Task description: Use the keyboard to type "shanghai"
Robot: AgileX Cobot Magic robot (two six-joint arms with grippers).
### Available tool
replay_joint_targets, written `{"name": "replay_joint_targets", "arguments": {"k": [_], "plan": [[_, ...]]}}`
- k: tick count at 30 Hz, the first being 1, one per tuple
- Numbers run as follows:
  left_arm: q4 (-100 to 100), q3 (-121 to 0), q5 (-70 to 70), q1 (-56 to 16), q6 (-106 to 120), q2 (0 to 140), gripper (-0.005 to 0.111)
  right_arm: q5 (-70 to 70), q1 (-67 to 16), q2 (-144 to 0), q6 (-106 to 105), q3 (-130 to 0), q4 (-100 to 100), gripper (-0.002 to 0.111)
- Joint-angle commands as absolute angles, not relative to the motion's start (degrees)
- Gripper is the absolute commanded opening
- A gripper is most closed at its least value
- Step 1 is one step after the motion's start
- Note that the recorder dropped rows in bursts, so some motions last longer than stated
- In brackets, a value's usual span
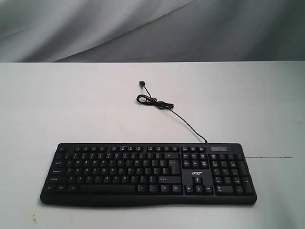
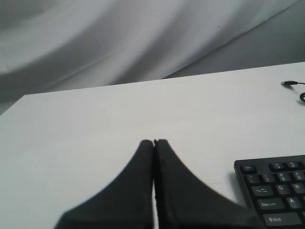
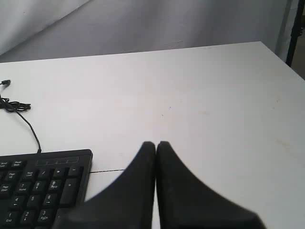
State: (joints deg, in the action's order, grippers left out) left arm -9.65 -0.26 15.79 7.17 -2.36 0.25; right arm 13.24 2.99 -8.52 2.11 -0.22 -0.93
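Keyboard [image 1: 147, 174] untouched; left gripper [image 2: 153, 142], right gripper [image 3: 156, 143] both clenched, empty. Blunt tips might mash neighbouring keys, typo city.

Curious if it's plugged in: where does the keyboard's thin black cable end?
In the exterior view its plug lies loose on the white table, behind the wide black plastic keyboard, near the middle, just past the cable's small coil.

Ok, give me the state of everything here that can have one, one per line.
keyboard: flat on the table, keys up, no claw touching it.
cable: loosely bunched beyond the keyboard, its plug lying free, not connected.
left claw: shut, empty, over bare table by the Esc end.
right claw: shut, empty, over bare table by the number-pad end.
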Motion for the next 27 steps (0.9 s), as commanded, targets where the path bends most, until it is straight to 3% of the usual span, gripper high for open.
{"name": "replay_joint_targets", "arguments": {"k": [1,27], "plan": [[-9.55,0.00,15.22,6.75,-2.62,0.00,0.000,12.97,3.39,-8.27,2.17,0.00,-0.62,0.000],[-9.55,0.00,15.22,6.75,-2.62,0.00,0.000,17.38,3.39,-8.27,2.17,-3.98,-3.81,0.000]]}}
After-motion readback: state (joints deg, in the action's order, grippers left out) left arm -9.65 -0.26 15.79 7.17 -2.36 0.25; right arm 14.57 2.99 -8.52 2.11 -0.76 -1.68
